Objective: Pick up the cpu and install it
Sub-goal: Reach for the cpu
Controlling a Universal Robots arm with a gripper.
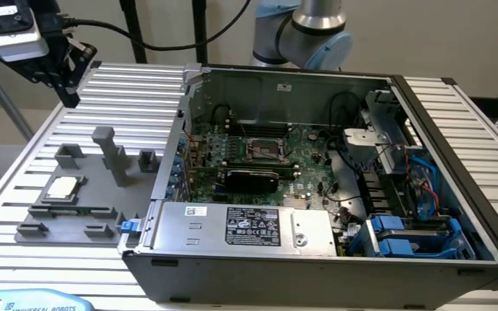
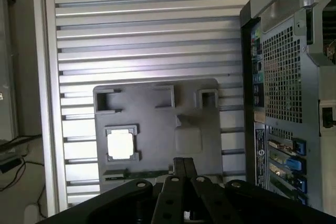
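Looking at the exterior view, you find the pincer [image 1: 69, 97] raised above the far corner of the slatted tabletop [image 1: 24, 272], towards that view's left, well apart from any part. In the wrist view the pincer [image 2: 184, 162] appears pressed together and pinches nothing.

The cpu [image 1: 63, 188] lies flat on the grey fixture plate [image 1: 85, 194], which rests on the tabletop beside the computer case [image 1: 318, 265]. Corner brackets on the plate frame the cpu [image 2: 121, 144]. This framing probably fixes its position and keeps it level, so that you can approach it from straight above.

The case lies on its side with the panel removed. The motherboard therefore faces upward, and the socket [image 1: 262, 150] near the board's middle is open to a vertical approach. The socket looks unoccupied; the cpu has not been picked up.

Identify the cpu as a small flat square. Its top is pale and silvery and reflects light brightly. It is lighter than the matt grey plate and the upright blocks [image 1: 111, 155] around it.
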